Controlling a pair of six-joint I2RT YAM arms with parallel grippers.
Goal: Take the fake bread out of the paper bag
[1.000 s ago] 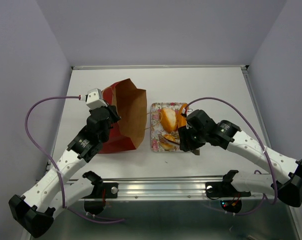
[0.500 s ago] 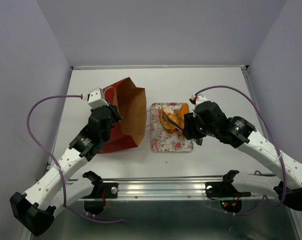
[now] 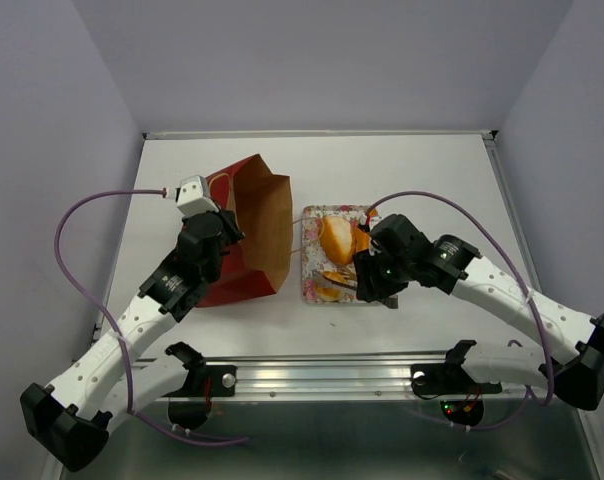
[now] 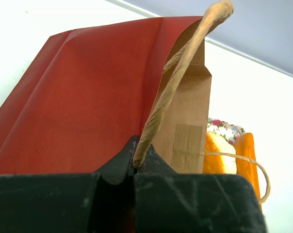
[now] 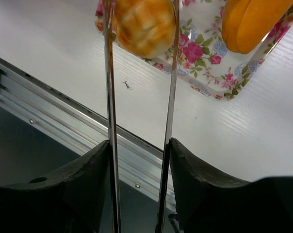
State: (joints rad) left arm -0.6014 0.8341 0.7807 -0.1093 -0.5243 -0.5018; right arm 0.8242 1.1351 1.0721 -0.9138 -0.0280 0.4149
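Cord is what my left end effector has hold of: its jaws are fully closed on the thin twisted-paper handle of the tall red paper bag with the brown kraft inside. I judge this hold is there to steady the bag and pull its mouth wide, so the other arm can work without the paper folding in. My left arm reaches forward from its base, elbow out to the left, wrist at the bag's left wall.

My right end effector is partly closed, its two fingers squeezing a pair of thin metal tongs. The tongs' tips pinch a small round glossy golden bun at the near edge of the rectangular floral tray, which lies on the white counter just right of the bag. Whether the bun rests on the tray or hangs just above it I cannot tell. A longer orange loaf lies on the tray beside it, and the overhead view shows another golden pastry there. My right forearm slants in from the right, wrist bent down toward the tray's near corner.

No pastry shows in the visible part of the bag, so I judge the task far from done.
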